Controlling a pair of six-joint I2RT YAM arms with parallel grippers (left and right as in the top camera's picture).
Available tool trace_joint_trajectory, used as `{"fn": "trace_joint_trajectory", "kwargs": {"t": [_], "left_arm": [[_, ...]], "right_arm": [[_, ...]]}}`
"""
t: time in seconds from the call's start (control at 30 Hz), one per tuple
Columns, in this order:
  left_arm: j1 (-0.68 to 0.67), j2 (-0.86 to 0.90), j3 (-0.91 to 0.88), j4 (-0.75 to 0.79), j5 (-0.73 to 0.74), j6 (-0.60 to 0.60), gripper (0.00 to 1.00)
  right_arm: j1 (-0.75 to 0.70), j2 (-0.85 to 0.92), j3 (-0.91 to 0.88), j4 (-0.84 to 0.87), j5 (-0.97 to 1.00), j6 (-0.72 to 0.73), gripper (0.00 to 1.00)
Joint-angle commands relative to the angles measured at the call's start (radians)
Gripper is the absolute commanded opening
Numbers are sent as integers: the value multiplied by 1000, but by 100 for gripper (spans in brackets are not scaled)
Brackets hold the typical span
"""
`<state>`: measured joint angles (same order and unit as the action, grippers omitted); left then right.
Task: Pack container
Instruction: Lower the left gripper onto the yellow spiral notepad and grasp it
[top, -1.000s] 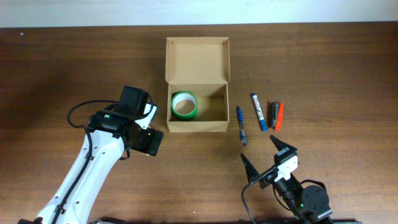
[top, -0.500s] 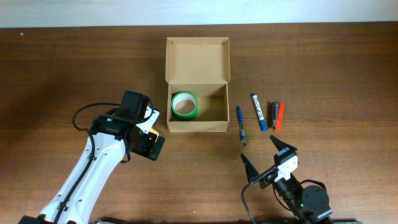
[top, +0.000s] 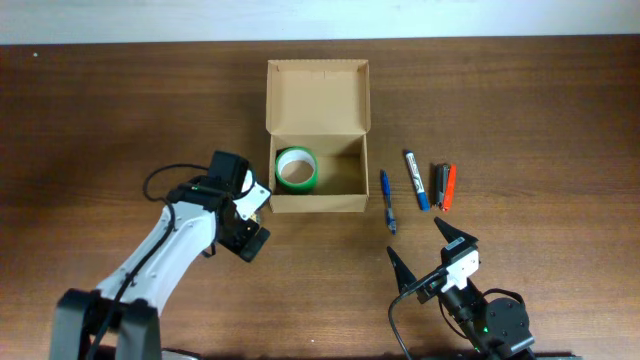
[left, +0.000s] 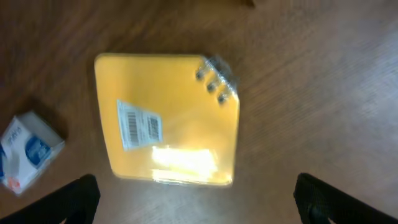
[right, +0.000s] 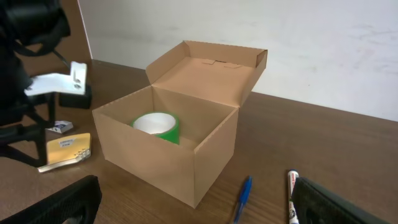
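Left gripper (left: 198, 200): hovering over a flat yellow barcoded packet (left: 168, 118), jaws spread.
Right gripper (top: 414, 238): jaws gaping, holding nothing.
Tan cardboard box (top: 318, 100): sitting mid wooden table (top: 100, 120), lid open, green tape roll (top: 296, 168) inside.

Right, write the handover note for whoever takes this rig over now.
Left hand: open, empty, above the flat yellow pad with a barcode label, by the near-left corner of the tan cardboard box.
Right hand: open, empty, over the wooden table.
Box: lid flap up, green tape roll inside, left side.
Done: roll packed.
To do: yellow pad, small white-and-blue packet beside it; right of the box, blue pen, blue-capped white marker, orange-and-black stapler. Then likely close the lid.
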<state>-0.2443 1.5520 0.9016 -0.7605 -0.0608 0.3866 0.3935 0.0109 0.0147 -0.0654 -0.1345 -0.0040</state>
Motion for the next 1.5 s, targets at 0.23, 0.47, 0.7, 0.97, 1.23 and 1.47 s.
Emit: {"fn": "trace_joint_trajectory", "kwargs": {"t": [0.23, 0.47, 0.7, 0.97, 1.23, 1.47], "left_arm": [[14, 132, -11, 113, -68, 69, 100], [25, 152, -11, 123, -65, 75, 100], [20, 101, -11, 42, -60, 71, 100], [22, -29, -11, -18, -64, 71, 100], [25, -70, -11, -18, -64, 58, 100], [25, -69, -48, -18, -86, 56, 99]], "right_arm": [[6, -8, -10, 2, 9, -3, 99], [6, -8, -10, 2, 9, -3, 99], [6, -8, -10, 2, 9, -3, 99], [6, -8, -10, 2, 9, -3, 99], [5, -8, -10, 2, 9, -3, 99], [6, -8, -10, 2, 9, -3, 99]]}}
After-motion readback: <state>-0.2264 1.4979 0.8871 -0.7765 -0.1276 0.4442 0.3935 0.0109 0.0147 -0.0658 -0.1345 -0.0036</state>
